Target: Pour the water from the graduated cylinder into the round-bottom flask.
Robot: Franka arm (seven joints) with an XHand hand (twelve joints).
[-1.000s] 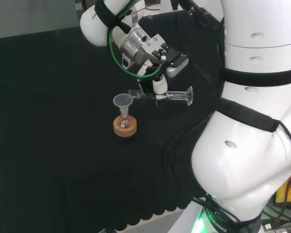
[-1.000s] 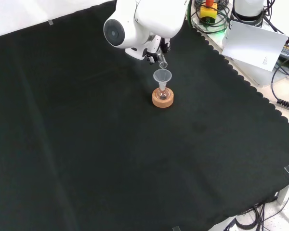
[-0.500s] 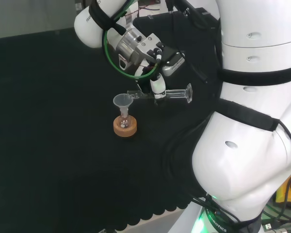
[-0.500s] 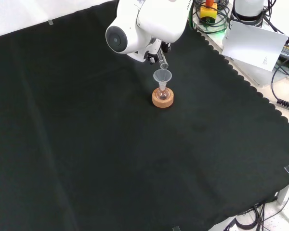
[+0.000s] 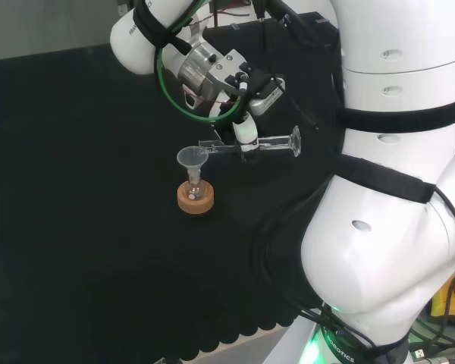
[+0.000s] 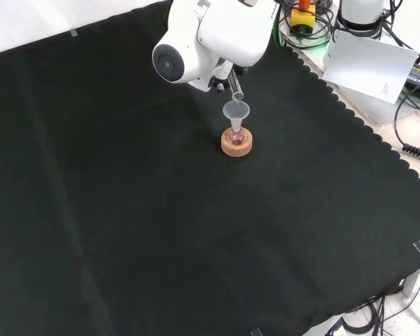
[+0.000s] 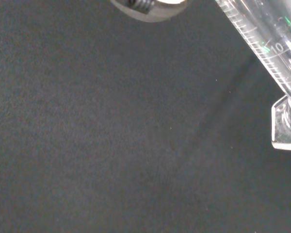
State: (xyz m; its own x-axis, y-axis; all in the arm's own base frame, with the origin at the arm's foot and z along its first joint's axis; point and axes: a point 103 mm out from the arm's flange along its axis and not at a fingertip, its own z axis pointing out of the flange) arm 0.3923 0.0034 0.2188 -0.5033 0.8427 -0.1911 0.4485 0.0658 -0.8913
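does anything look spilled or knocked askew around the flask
Nothing stands out. The round-bottom flask sits upright in its cork ring with the funnel in its neck. The hand holds the graduated cylinder about level, mouth by the funnel rim, as a pour needs. No wet patch shows on the black cloth.

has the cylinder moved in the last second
Yes. In the head view the graduated cylinder has risen slightly, its base end lifting, against the still funnel on the flask.

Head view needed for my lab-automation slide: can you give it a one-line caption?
The hand holds a graduated cylinder tipped sideways, mouth at the funnel atop a flask on its cork ring.
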